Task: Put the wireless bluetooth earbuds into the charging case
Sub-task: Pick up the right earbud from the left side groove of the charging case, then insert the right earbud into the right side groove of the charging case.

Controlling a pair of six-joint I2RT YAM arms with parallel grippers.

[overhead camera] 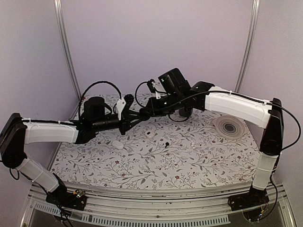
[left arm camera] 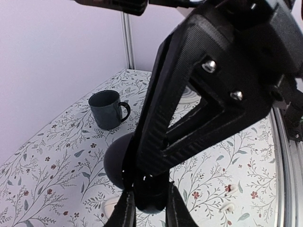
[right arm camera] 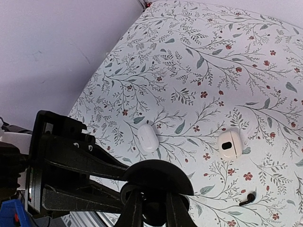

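**Tabletop** point(overhead camera: 142, 170): pale surface w/ floral print. Lying on it: dark mug point(left arm camera: 108, 109), upright, at the back, right of centre; white oval pebble point(right arm camera: 147, 138) and white piece point(right arm camera: 229, 143) w/ dark spot, approx. centre, apart; small black earbud point(right arm camera: 247, 198) near the latter; ringed grey disc point(overhead camera: 229, 126), far right.

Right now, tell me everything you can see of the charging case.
The charging case is a small, smooth black rounded shell, held above the floral table where both arms meet. The left gripper is shut on it. The right gripper flanks a dark rounded part under it, grip unclear. Its inside is hidden.
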